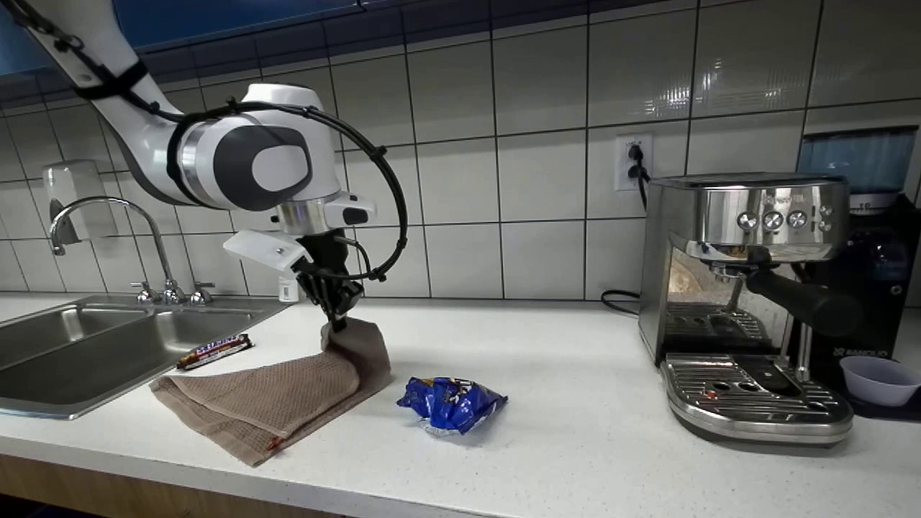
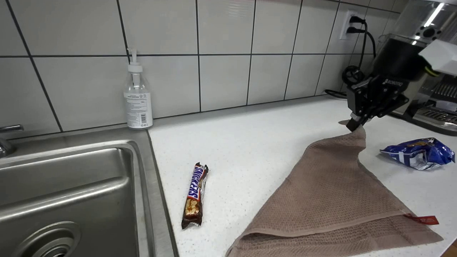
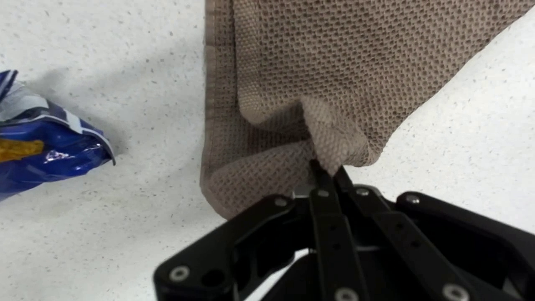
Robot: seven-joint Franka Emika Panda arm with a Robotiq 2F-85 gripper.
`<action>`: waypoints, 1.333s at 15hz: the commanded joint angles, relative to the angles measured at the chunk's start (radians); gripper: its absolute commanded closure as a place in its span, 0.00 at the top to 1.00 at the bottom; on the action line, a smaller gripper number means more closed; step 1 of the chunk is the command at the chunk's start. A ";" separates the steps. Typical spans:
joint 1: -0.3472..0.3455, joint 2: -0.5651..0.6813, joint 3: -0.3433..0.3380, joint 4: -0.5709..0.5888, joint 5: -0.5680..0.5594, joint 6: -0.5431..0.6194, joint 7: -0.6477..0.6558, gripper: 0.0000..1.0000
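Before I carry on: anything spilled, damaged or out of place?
No spill shows. The crumpled blue snack bag beside the brown kitchen towel looks oddest, like discarded packaging; the towel is bunched where the gripper pinches it.

In both exterior views, we see the towel near the counter's front edge, the candy bar to its left and the packet right.

The worktop is white, flecked grey. The towel is brown in a honeycomb-like weave — its tag, near the front edge, red. The claw is black, the bag blue, white and orange-yellow. The Snickers bar is brown, white, blue and red; along the back edge, pale tiles carry dark lines.
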 commanded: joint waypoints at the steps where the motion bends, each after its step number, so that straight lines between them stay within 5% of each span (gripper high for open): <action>1: 0.015 -0.071 0.029 -0.057 -0.025 0.009 0.041 0.01; 20: 0.085 -0.136 0.133 -0.119 -0.052 0.007 0.096 0.01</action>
